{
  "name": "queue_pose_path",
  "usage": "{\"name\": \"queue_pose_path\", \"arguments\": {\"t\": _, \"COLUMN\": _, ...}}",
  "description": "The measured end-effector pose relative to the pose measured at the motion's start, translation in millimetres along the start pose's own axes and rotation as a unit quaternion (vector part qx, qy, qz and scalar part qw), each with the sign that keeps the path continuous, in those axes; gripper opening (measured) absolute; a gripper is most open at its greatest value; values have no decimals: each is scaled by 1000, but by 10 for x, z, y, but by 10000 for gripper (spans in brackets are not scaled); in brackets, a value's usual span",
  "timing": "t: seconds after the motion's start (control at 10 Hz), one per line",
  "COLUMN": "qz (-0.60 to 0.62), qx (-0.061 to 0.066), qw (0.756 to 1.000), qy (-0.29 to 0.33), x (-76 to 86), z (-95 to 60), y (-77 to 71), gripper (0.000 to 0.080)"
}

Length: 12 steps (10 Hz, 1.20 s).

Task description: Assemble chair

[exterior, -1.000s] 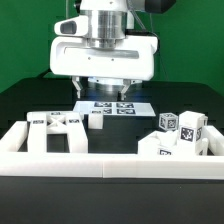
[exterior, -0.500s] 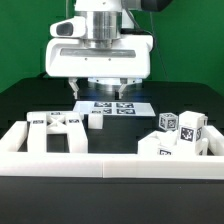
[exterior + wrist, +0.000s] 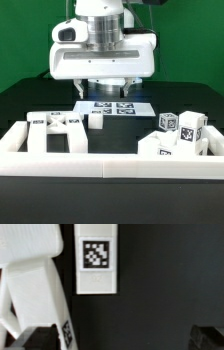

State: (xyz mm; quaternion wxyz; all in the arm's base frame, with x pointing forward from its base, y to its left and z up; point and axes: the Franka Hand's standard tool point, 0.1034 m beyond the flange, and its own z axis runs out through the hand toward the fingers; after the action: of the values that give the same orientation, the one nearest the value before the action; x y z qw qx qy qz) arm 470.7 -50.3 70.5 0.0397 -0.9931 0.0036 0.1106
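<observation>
gripper: the big white gripper (image 3: 102,92) hangs at about 12 o'clock in the exterior view, over the back of the black table (image 3: 35,100) and above the marker board (image 3: 112,107).
jaws: spread wide with nothing in them. In the wrist view the two dark fingertips (image 3: 35,339) sit far apart and there's mostly bare table between them.
chair: not a chair yet, just loose white tagged parts lying on the table. None of them touch the gripper.
frame piece: a ladder-looking chair frame piece (image 3: 55,128) lies at roughly 8 o'clock from the marker board, just behind the border rail (image 3: 110,162).
small block: a small chair block (image 3: 97,120) sits at about 7 o'clock from the marker board, near its front edge and just beside the frame piece's end.
heap: a heap of chair pieces (image 3: 178,135) sits at 4 o'clock from the marker board, well apart from the frame piece. The pieces lean on each other with tags facing all over the place.
wrist view: a flat white tagged bar (image 3: 96,259) lies on the table, with a second white piece (image 3: 30,291) just beside it across a thin dark gap. Can't tell which chair parts these are.
border rail again: long, low and white, running across the front at 6 o'clock, with raised ends on both sides.
backdrop: a plain green wall (image 3: 25,40) behind the arm.
</observation>
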Motion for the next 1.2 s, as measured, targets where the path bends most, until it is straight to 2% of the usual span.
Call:
{"name": "queue_pose_path", "arguments": {"t": 0.2, "qz": -1, "qx": 17, "qw": 998, "qy": -67, "x": -11, "z": 18, "y": -32, "gripper": 649}}
{"name": "queue_pose_path", "arguments": {"t": 0.4, "qz": 2, "qx": 21, "qw": 993, "qy": -113, "x": -11, "z": 47, "y": -37, "gripper": 649}}
{"name": "queue_pose_path", "arguments": {"t": 0.5, "qz": 32, "qx": 13, "qw": 988, "qy": -152, "x": -67, "z": 73, "y": 40, "gripper": 649}}
{"name": "queue_pose_path", "arguments": {"t": 0.6, "qz": 58, "qx": 5, "qw": 986, "qy": -158, "x": -29, "z": 106, "y": 94, "gripper": 649}}
{"name": "queue_pose_path", "arguments": {"t": 0.7, "qz": 70, "qx": 3, "qw": 986, "qy": -153, "x": -29, "z": 119, "y": 106, "gripper": 649}}
{"name": "queue_pose_path", "arguments": {"t": 1.0, "qz": 68, "qx": 3, "qw": 986, "qy": -153, "x": -31, "z": 123, "y": 106, "gripper": 649}}
{"name": "queue_pose_path", "arguments": {"t": 1.2, "qz": 51, "qx": 7, "qw": 986, "qy": -157, "x": -75, "z": 181, "y": 166, "gripper": 649}}
